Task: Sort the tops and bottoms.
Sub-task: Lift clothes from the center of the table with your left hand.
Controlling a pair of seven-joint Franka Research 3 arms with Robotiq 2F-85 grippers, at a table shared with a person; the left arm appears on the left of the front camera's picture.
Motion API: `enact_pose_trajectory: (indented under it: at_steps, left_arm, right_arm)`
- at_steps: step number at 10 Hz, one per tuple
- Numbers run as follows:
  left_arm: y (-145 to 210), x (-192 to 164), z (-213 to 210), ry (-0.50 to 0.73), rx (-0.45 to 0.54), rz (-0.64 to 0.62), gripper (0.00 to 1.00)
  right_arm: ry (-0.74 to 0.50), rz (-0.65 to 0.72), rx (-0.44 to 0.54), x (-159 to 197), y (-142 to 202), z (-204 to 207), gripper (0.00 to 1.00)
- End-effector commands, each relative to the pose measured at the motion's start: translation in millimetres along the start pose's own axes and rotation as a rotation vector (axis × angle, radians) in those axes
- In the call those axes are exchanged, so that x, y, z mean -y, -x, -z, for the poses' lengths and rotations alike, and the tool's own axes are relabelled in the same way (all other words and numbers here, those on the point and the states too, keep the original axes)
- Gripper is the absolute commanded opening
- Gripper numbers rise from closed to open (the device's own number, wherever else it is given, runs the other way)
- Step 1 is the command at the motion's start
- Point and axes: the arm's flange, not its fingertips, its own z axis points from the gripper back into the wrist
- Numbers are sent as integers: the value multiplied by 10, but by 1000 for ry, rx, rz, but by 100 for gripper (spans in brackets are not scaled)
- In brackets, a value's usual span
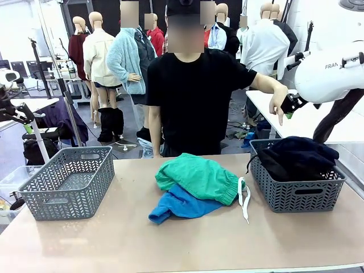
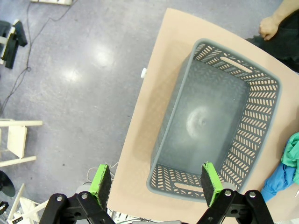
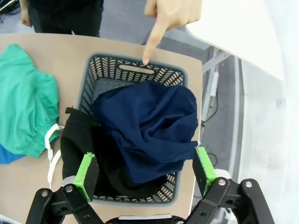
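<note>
Green shorts atop a blue garment on the surface, navy garment over black garment in right basket, person's hand pointing at its rim, right gripper above, left gripper over left basket, both with fingers apart

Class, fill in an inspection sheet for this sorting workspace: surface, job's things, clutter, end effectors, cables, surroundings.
Surface: tan table with a left basket and a right basket, both grey.
Job's things: green shorts lie over a blue garment mid-table; navy garment and black garment in the right basket.
Clutter: nothing seen.
End effectors: left end effector open above the left basket; right end effector open above the right basket.
Cables: a cable on the floor.
Surroundings: person's hand points at the right basket.
</note>
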Motion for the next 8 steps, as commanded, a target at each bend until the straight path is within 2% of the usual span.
enact_pose_trajectory:
  at_steps: [1, 5, 6, 8]
  left_arm:
    - [18, 1, -2, -24, 1, -16, 100]
    - [18, 1, -2, -24, 1, -16, 100]
    - [0, 0, 0, 0, 0, 0, 100]
    - [114, 218, -71, 23, 53, 134, 100]
  right_arm:
    - [1, 4, 11, 2, -3, -22, 100]
    - [1, 0, 3, 2, -4, -16, 100]
    - [36, 47, 2, 255, 51, -62, 100]
    - [99, 238, -4, 999, 281, -123, 100]
